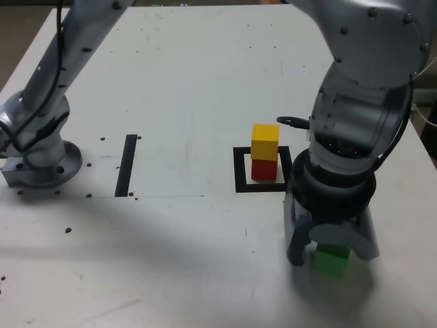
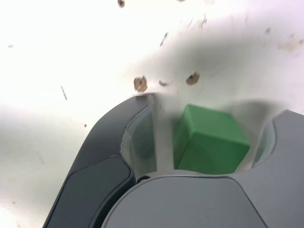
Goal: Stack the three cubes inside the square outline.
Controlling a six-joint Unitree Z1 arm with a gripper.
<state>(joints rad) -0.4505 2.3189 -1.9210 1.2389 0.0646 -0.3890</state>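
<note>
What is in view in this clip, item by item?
yellow cube: 1, yellow, on top of the red cube
red cube: 1, red, inside the square outline
green cube: 1, green, on the table between the jaws, nearer the camera than the outline
square outline: 1, black, mid-table
black strip: 1, black, toward the exterior view's left
table: 1, white, speckled
arm base: 1, grey, exterior view's left edge
gripper: 1, grey, jaws around the green cube with a gap visible on one side
</note>
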